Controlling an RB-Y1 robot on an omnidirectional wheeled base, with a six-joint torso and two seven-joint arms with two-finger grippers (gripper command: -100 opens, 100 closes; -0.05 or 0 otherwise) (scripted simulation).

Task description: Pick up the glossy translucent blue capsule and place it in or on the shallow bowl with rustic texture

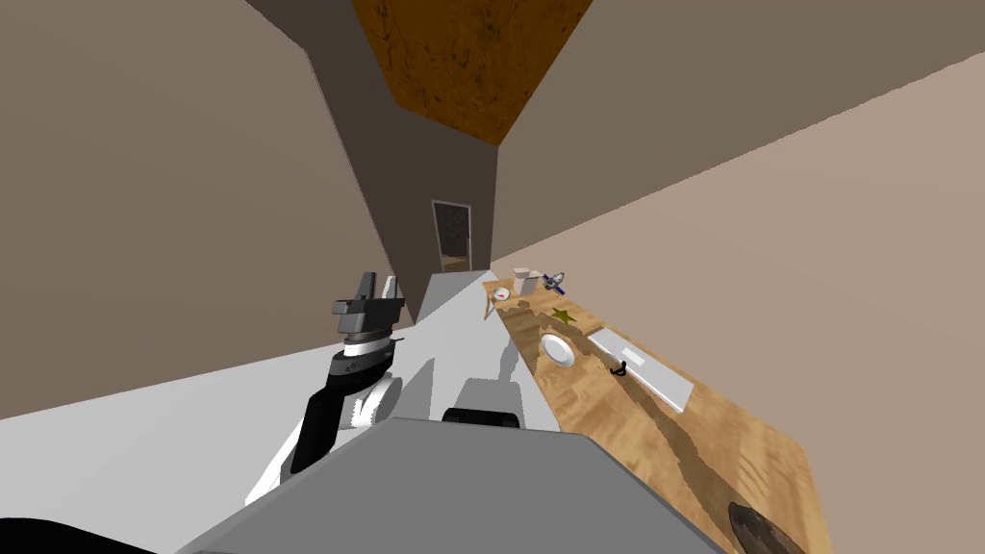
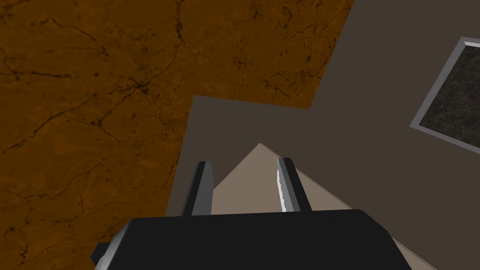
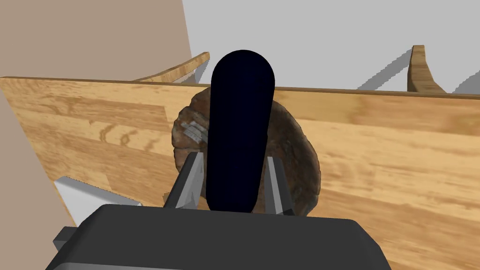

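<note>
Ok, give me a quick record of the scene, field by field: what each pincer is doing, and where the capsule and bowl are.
right pincer: shut on the capsule, pressing its sides
capsule: dark, sticks out past the pincer, aimed at the bowl, not yet in it
bowl: brown, rough, on the wooden table
left pincer: open, empty

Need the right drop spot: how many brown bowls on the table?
1. The brown bowl sits at the near end of the table, behind the dark capsule in the right gripper. Others may be hidden.
</note>
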